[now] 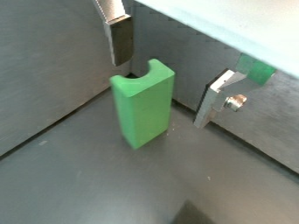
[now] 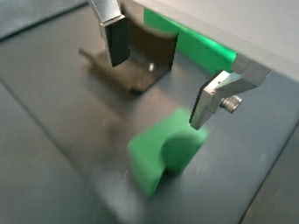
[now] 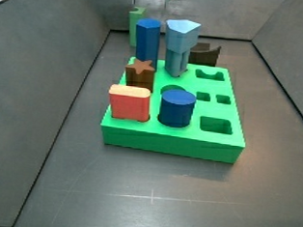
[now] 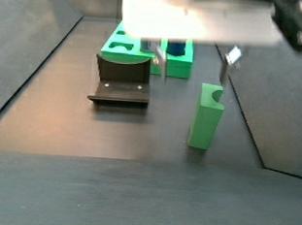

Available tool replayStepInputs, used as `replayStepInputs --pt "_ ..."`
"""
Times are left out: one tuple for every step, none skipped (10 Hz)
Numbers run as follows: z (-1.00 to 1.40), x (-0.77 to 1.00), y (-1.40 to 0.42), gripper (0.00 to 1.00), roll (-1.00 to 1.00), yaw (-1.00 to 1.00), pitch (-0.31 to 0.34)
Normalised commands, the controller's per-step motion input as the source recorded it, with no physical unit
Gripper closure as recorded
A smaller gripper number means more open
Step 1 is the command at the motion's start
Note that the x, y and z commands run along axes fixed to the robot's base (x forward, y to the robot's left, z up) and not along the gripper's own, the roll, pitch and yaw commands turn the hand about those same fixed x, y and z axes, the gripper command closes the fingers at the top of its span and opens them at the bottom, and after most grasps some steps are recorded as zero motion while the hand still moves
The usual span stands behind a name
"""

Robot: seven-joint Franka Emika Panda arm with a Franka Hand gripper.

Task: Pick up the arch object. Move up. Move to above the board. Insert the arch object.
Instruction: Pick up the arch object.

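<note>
Dark grey walls close in a dark bench (image 4: 57, 191), and on it the arch object (image 4: 207, 116) stands upright on its own, notch at the top, well apart from the board (image 3: 179, 136). Here the piece looks bright green rather than dull. In a side view the board carries several pieces already seated, among them 3 blue pegs (image 3: 175, 107), a red block (image 3: 130, 102) and a brown star (image 3: 142, 70), with some cut-outs left empty. The fixture (image 4: 121, 79) sits near the board in that view.

As I judge it, the pick-up is not yet done: the arch object rests on the bench, so grasping, lifting, carrying over the board and inserting all remain.

Both wrist views show the end effector (image 1: 170, 76) spread wide above the arch object, its 2 fingers (image 1: 118, 39) apart with nothing between the pads; the piece's notched top lies just below the gap. In a side view the wrist hangs over the piece as a pale blur (image 4: 200, 16), pointing downward, poised as if for a descent.
</note>
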Motion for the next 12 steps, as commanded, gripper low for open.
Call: replayStepInputs --pt "-0.54 -0.27 0.46 0.00 -0.10 -0.43 0.084" --pt "-0.63 -0.25 0.17 0.00 -0.19 -0.38 0.000" --pt "-0.67 -0.23 0.00 0.00 -0.22 -0.27 0.000" --pt "-0.52 -0.09 0.00 0.00 -0.22 -0.19 0.000" --pt "-0.33 0.00 0.00 0.00 -0.19 -0.08 0.000" --pt "-0.16 -0.04 0.00 0.00 -0.18 -0.04 -0.039" --pt "0.00 0.00 0.00 0.00 0.01 0.00 0.000" --pt "0.00 0.00 0.00 0.00 0.00 0.00 0.000" --pt "0.00 0.00 0.00 1.00 0.00 0.00 0.000" --pt "0.00 0.00 0.00 1.00 0.00 0.00 0.000" --pt "0.00 0.00 0.00 1.00 0.00 0.00 0.000" --pt "0.00 0.00 0.00 1.00 0.00 0.00 0.000"
